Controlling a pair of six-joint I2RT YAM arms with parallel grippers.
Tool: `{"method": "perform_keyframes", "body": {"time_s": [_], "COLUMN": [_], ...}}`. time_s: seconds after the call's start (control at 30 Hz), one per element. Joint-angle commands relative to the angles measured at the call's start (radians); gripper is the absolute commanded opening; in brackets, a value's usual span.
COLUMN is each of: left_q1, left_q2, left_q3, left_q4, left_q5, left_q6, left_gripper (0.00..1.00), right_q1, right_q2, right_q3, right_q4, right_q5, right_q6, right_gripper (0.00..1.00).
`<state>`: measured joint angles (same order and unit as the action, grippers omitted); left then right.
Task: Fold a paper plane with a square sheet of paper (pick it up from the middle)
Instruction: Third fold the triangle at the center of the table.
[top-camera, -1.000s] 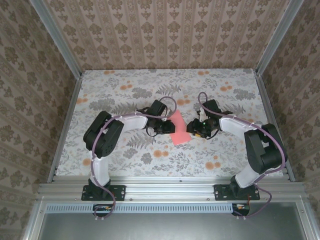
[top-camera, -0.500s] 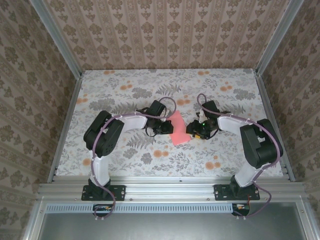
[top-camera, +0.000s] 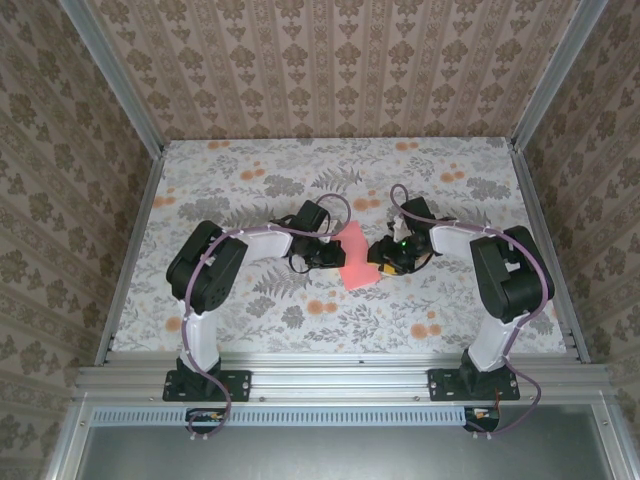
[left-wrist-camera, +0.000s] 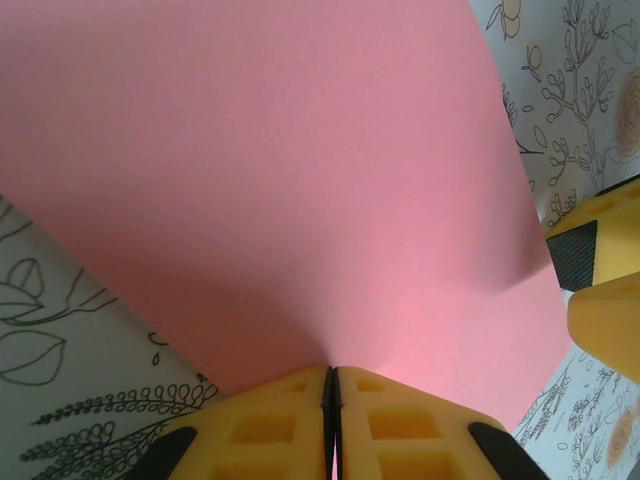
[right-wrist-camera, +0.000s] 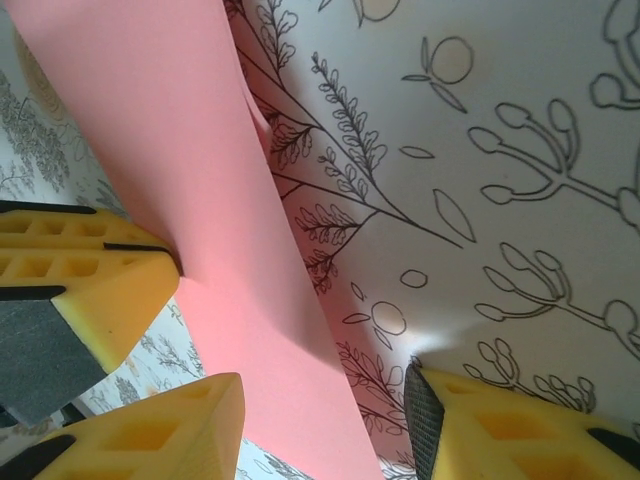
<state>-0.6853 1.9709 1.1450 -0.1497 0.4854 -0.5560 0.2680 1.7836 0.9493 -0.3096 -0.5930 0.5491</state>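
1. Top external view: the square sheet of paper (top-camera: 358, 264) sits near the middle of the tabletop (top-camera: 250, 180), between the two arms. My left claw (top-camera: 335, 258) meets it at its 9 o'clock edge and my right claw (top-camera: 379, 261) at its 3 o'clock edge. I judge they face each other so that one can anchor the sheet while the other takes hold. From up here I can't read either claw's opening.

2. Left wrist view: the left claw (left-wrist-camera: 332, 375) is closed tight, its two yellow fingers pressed together with the paper's (left-wrist-camera: 280, 180) edge pinched in the seam. The pink sheet fans away toward 12 o'clock and casts a shadow, so it seems raised off the tabletop. I take that lift to be the point of the pinch. A yellow finger of the right claw (left-wrist-camera: 600, 300) waits at 3 o'clock.

3. Right wrist view: the right claw (right-wrist-camera: 320, 385) stands parted and holds nothing, with one finger on each side of the sheet's (right-wrist-camera: 200, 150) arched strip. Straddling it like this should let it close on the paper. The left claw (right-wrist-camera: 90, 280) grips at 9 o'clock.
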Motion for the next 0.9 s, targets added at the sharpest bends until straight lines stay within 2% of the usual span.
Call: {"method": "perform_keyframes", "body": {"time_s": [0.0,0.67,0.87], "left_q1": [0.011,0.020,0.021], "left_q2": [0.053,0.052,0.051], "left_q3": [-0.040,-0.042,-0.039], "left_q4": [-0.038,-0.039,-0.040], "left_q5": [-0.036,-0.016,-0.012], "left_q6": [0.022,0.028,0.028], "left_gripper": [0.11,0.11,0.11], "right_q1": [0.001,-0.003,-0.003], "right_q2": [0.003,-0.079,-0.072], "right_q3": [0.016,-0.008,-0.005], "right_q4": [0.012,0.012,0.010], "right_q5": [-0.077,-0.147,-0.152], "right_q6": [-0.013,0.022,0.022], "right_gripper": [0.48,0.41,0.34]}}
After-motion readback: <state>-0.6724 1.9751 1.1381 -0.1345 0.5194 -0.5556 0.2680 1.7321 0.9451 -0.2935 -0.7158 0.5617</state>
